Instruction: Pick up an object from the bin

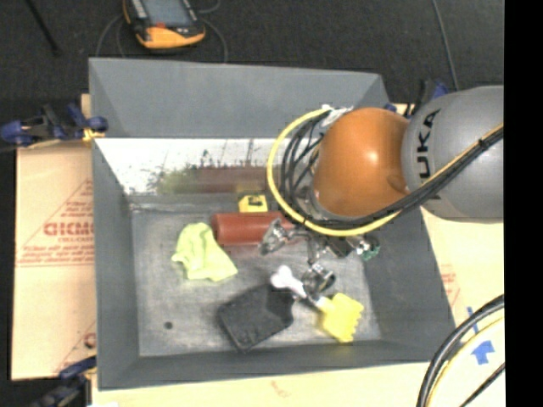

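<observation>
1. Arm position. The arm [458,155] enters from the right and reaches over the right half of the bin [114,253]. The orange cover [361,164] on its wrist sits above the far-right part of the bin floor, and cables loop around it.

2. Gripper position. The gripper [316,271] hangs below the orange cover, down over the right-centre of the bin floor. Its metal parts overlap one another from this angle, so it cannot be told whether the jaws stand apart or together. No object is seen clamped between them.

3. Nearest object. A white bone-shaped piece [287,279] lies on the floor at right-centre. Its right end is directly at the gripper tip. Contact between the two cannot be confirmed.

4. Adjacent objects.
- A yellow block [342,317] lies just beside the gripper, on its near-right side.
- A black pad [253,317] lies flat to the near left of the white piece, and their edges meet.
- A red cylinder [244,227] lies on its side to the far left of the gripper, close to the far wall.
- A small yellow item [252,202] sits just beyond the cylinder, against the far wall.
- A yellow-green cloth [202,253] lies crumpled left of centre, well apart from the gripper.
</observation>
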### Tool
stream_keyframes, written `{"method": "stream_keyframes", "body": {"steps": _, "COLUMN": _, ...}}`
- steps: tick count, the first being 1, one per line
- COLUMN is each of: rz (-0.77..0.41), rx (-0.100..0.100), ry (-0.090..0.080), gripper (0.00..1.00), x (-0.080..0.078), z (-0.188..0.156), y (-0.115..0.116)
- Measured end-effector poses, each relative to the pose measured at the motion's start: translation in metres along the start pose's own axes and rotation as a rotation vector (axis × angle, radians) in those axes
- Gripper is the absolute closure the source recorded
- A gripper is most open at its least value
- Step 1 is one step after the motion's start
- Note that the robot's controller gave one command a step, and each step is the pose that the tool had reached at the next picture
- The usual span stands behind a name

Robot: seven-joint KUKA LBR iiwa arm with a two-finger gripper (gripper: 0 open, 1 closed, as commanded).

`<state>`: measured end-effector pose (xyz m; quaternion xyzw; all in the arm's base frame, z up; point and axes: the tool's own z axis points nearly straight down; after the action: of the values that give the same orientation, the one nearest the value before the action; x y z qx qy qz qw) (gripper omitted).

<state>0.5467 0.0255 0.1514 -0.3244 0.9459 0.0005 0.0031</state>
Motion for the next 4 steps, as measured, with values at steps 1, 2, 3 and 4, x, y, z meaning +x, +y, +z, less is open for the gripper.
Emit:
{"method": "stream_keyframes", "body": {"steps": 1, "rz": -0.077, "rx": 0.003, "ry": -0.002, "gripper": 0.00, "x": 0.017, "z": 0.014, "y": -0.007}}
{"method": "stream_keyframes", "body": {"steps": 2, "rz": -0.350, "rx": 0.003, "ry": 0.004, "gripper": 0.00, "x": 0.032, "z": 0.054, "y": -0.030}}
{"method": "stream_keyframes", "body": {"steps": 3, "rz": -0.586, "rx": -0.015, "ry": 0.011, "gripper": 1.00, "x": -0.059, "z": 0.080, "y": -0.059}}
{"method": "stream_keyframes", "body": {"steps": 4, "rz": -0.585, "rx": -0.015, "ry": 0.011, "gripper": 1.00, "x": -0.059, "z": 0.080, "y": -0.059}}
